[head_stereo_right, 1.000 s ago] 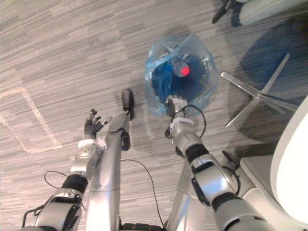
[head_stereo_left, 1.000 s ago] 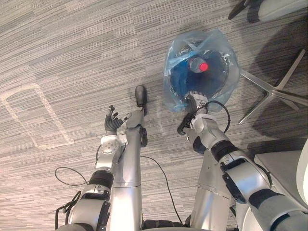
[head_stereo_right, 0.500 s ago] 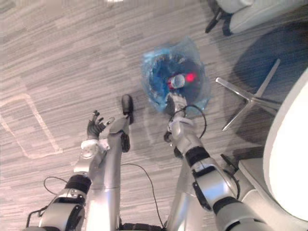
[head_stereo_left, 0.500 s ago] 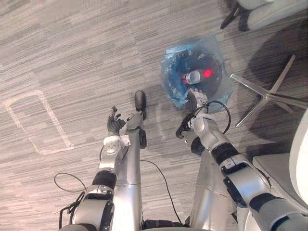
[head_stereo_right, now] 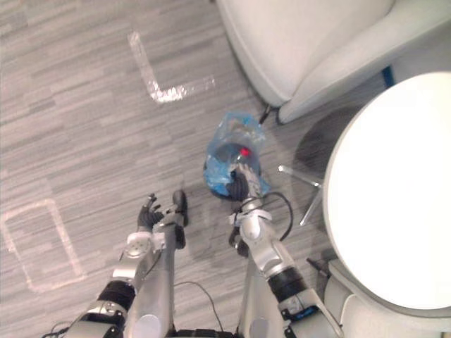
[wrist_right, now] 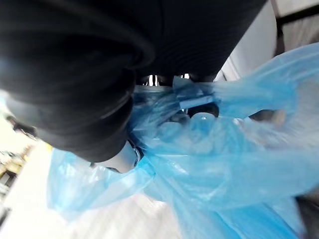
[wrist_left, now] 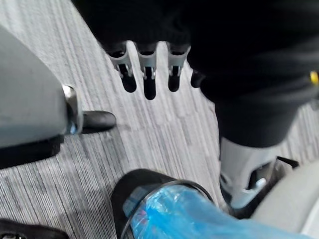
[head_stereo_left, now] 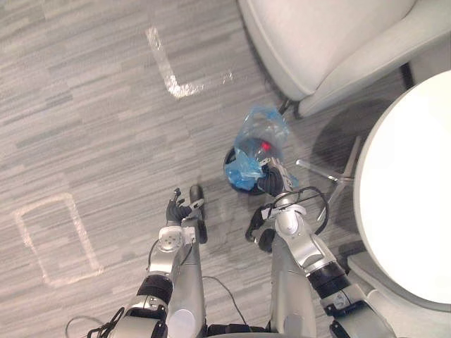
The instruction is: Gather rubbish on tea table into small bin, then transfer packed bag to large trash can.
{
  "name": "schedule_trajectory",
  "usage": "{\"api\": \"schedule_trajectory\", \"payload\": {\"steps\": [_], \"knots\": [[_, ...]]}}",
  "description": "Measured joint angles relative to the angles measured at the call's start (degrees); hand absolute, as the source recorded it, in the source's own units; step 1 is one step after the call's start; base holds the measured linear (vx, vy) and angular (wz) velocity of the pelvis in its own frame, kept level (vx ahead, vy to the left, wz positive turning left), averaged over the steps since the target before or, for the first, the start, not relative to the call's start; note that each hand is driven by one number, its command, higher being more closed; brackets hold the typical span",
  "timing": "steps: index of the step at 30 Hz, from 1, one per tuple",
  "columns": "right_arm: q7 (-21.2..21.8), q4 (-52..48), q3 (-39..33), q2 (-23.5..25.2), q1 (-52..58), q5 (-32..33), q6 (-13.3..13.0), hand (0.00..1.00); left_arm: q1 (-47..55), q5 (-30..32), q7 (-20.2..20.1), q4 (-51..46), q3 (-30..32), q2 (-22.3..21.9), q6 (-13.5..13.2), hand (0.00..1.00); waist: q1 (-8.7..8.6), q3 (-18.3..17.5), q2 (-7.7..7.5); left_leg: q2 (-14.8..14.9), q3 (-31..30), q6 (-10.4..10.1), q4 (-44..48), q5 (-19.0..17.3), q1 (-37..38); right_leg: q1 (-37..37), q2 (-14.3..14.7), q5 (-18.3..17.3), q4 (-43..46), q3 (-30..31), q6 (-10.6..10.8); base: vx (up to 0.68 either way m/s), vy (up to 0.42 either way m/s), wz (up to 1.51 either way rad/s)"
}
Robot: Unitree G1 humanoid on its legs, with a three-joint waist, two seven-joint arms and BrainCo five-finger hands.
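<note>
A blue plastic bag (head_stereo_left: 256,138) with a red-capped bottle (head_stereo_left: 265,145) inside stands up out of the small black bin (head_stereo_left: 235,167) on the carpet. Its top is bunched together. My right hand (head_stereo_left: 271,182) is shut on the bag's near edge; in the right wrist view the blue film (wrist_right: 224,149) is wrapped round the fingers. My left hand (head_stereo_left: 177,210) hangs open over the carpet to the left of the bin, holding nothing. Its straight fingers (wrist_left: 144,74) show in the left wrist view, with the bin (wrist_left: 124,194) beyond them.
A round white table (head_stereo_left: 409,190) fills the right side, with a metal chair foot (head_stereo_left: 331,172) between it and the bin. A light grey armchair (head_stereo_left: 331,42) stands just beyond the bag. White tape marks (head_stereo_left: 173,67) lie on the carpet to the left.
The camera has swung, bringing the armchair and table into view. The bag's mouth, wide open before, is now bunched up in my right hand. The left hand has risen, still open and empty.
</note>
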Motion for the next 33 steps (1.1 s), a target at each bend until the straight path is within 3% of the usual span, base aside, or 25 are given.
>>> {"api": "schedule_trajectory", "payload": {"steps": [5,10,17,21,26,33], "knots": [[2.0,-0.3,0.5,1.2,4.9,1.8,-1.7,1.0,4.2,1.2,-1.1,6.9,-2.6,1.1,0.6,0.0,-0.4,-6.4,-0.72,-1.1,1.2,-0.5,-7.9,0.8,9.1,8.1,1.2,1.8,-8.3,0.8,1.2,0.12,0.0,-0.1],[4.1,0.0,0.4,0.7,4.9,2.1,-2.1,1.0,6.4,2.6,-2.1,9.8,-4.9,2.6,0.8,0.0,-0.88,-8.1,-0.8,-1.8,2.5,-0.5,-13.4,2.3,15.8,13.9,2.2,3.8,-13.9,1.6,1.7,0.13,0.006,-0.12],[7.1,1.8,0.4,0.2,7.6,2.3,-2.9,1.0,10.0,3.5,-2.2,9.2,-6.6,2.8,0.7,0.0,-1.57,-13.8,-0.53,-3.2,3.7,-0.6,-21.6,4.2,24.0,21.3,3.3,5.8,-21.4,2.1,2.7,0.11,0.015,-0.07],[8.2,0.9,0.4,-1.7,7.6,4.0,-4.0,1.0,11.9,3.7,-2.4,2.4,-7.1,3.0,0.7,0.0,-1.61,-14.8,0.06,-3.6,3.8,-0.7,-25.8,5.9,27.4,23.8,3.8,7.1,-24.3,2.1,3.0,0.03,0.017,-0.03],[10.8,-6.7,0.4,-7.1,9.6,9.0,-6.3,1.0,16.1,4.6,-3.9,-13.1,-9.3,4.4,0.0,0.0,-1.67,-16.9,1.82,-3.9,3.9,-0.8,-30.8,7.5,30.9,26.1,4.1,8.6,-27.6,2.5,3.4,0.0,0.038,-0.05],[14.7,-10.0,0.6,-11.6,9.7,17.5,-8.9,1.0,16.9,9.4,-4.6,-29.4,-10.0,10.0,-4.1,0.0,-1.84,-19.9,2.33,-4.3,3.6,-0.7,-30.8,7.4,31.9,28.8,4.6,10.5,-31.5,3.0,3.6,0.03,0.017,-0.03]]}}
